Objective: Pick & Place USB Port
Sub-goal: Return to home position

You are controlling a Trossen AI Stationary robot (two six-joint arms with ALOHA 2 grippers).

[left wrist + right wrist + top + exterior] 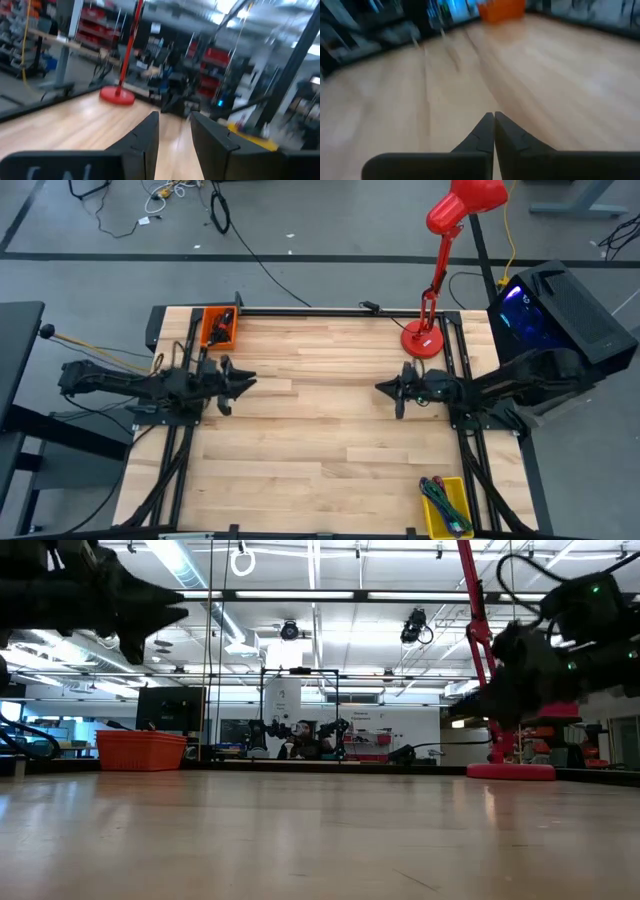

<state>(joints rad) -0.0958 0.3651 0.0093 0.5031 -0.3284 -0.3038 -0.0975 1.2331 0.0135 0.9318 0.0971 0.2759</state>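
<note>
No USB port shows as a separate thing in any view. My left gripper (246, 380) hovers over the table's left half, near the orange basket (218, 327) that stands on the far left corner; in its wrist view the fingers (174, 117) stand apart, open and empty. My right gripper (384, 388) hovers over the right half, near the red lamp's base (422, 342); its fingers (494, 117) are shut together with nothing between them. A yellow bin (446, 505) at the near right corner holds green and red cables. Both grippers point at each other across the middle.
The red desk lamp (512, 768) stands on the far right part of the table, its head (465, 202) reaching beyond the far edge. A black box with blue light (548, 310) sits off the right side. Bare wood (320, 440) lies between and before the two arms.
</note>
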